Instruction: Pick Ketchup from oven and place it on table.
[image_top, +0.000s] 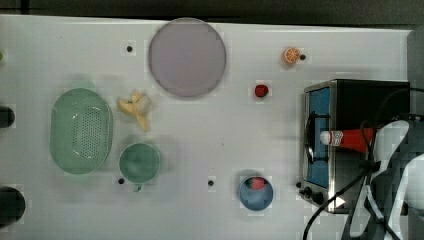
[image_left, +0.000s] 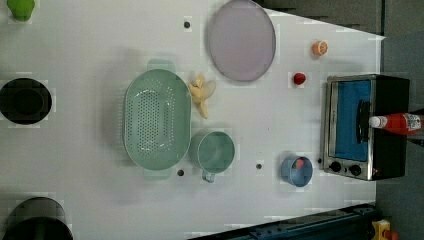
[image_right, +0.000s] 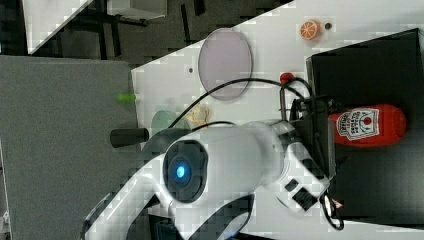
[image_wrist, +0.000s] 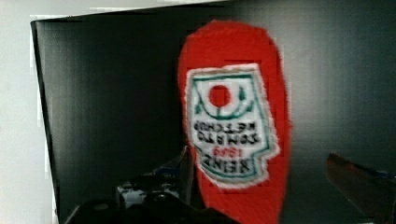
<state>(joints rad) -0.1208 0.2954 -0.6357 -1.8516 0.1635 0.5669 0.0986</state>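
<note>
- The small blue bowl (image_top: 256, 196) holds a red strawberry (image_top: 257, 183); it stands just beside the oven's knob end, on the top view's left of it.
- The mint colander (image_left: 157, 119), perforated, and the green cup (image_left: 216, 152) near it look empty.
- The ketchup (image_top: 345, 138) lies on its side on top of the black toaster oven (image_top: 352, 97), white cap over the glass door.
- The gripper (image_wrist: 280, 186) hangs over the bottle with jaws spread wide, one on each side of the red body, gripping nothing.
- The white table (image_top: 225, 145), smooth with dark round holes, also bears a round greyish-lilac plate (image_top: 187, 57), a peeled banana (image_top: 136, 107), a second strawberry (image_top: 261, 90) and an orange slice (image_top: 291, 55).
- The right view shows grey floor past the table edge.
</note>
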